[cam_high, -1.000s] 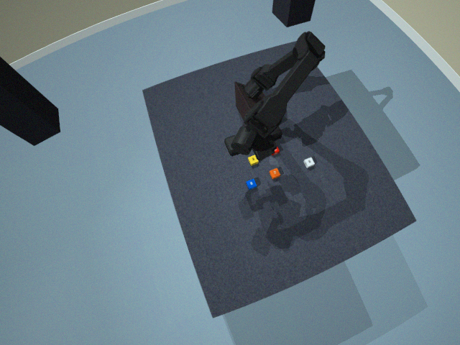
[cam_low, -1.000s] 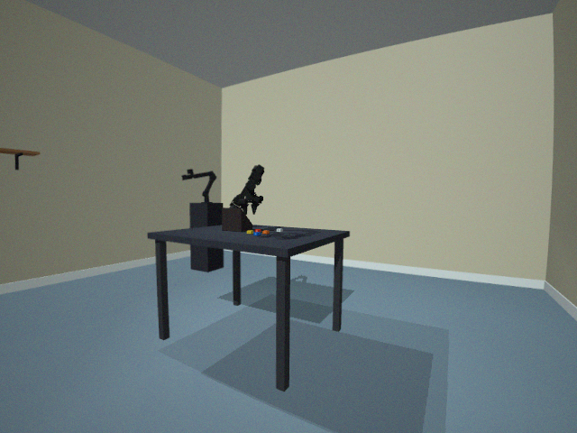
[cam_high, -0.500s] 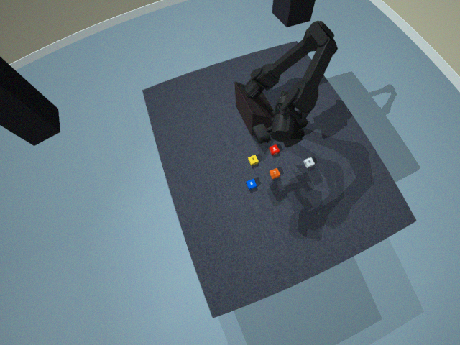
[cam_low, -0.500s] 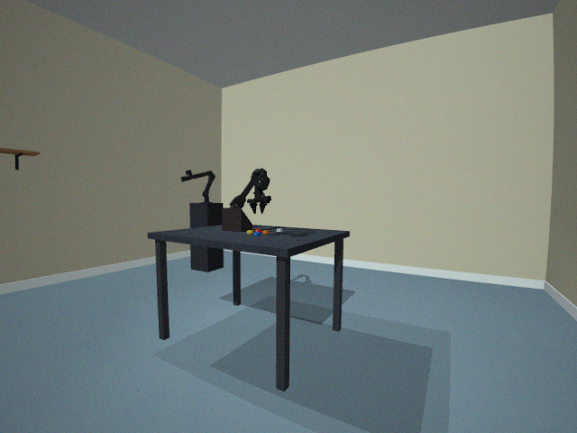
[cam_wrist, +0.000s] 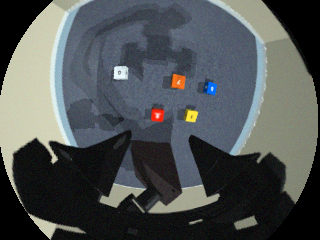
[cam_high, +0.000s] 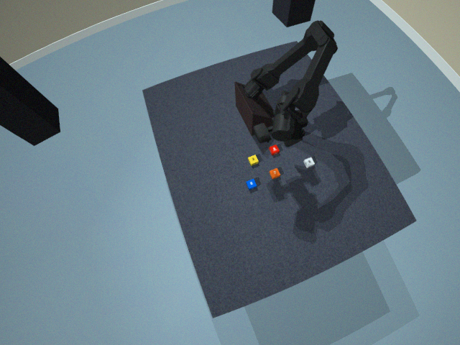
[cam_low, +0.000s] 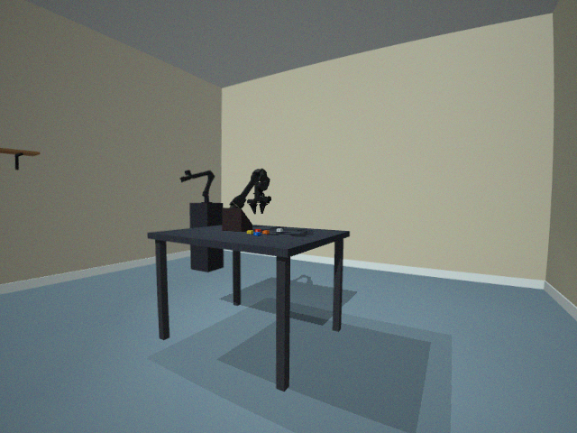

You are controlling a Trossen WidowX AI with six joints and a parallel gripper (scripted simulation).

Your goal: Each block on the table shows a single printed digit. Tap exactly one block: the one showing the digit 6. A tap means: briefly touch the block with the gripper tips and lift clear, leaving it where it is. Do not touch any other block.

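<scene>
Five blocks stand apart on the table. The blue block [cam_high: 251, 183] [cam_low: 257, 234] [cam_wrist: 210, 88] and the white block [cam_high: 309, 162] [cam_low: 279, 230] [cam_wrist: 120, 73] each show a small rounded digit that I cannot read surely. The orange block [cam_high: 274, 173] [cam_low: 265, 232] [cam_wrist: 178, 81] seems to show a 7. The red block [cam_high: 274, 149] [cam_wrist: 158, 115] and the yellow block [cam_high: 253, 159] [cam_low: 250, 231] [cam_wrist: 191, 116] have blurred digits. My gripper [cam_low: 258, 213] [cam_wrist: 161, 136] is open and empty, pointing down high above the table. In the top view its fingertips are hidden by the arm.
The dark table [cam_high: 208, 230] [cam_low: 209, 240] carries a dark brown wedge-shaped base [cam_high: 244, 107] [cam_low: 231, 219] [cam_wrist: 157, 165] under the arm, behind the red and yellow blocks. Arm shadows fall around the white and orange blocks. A second arm [cam_low: 206, 186] stands on a pedestal beyond the table.
</scene>
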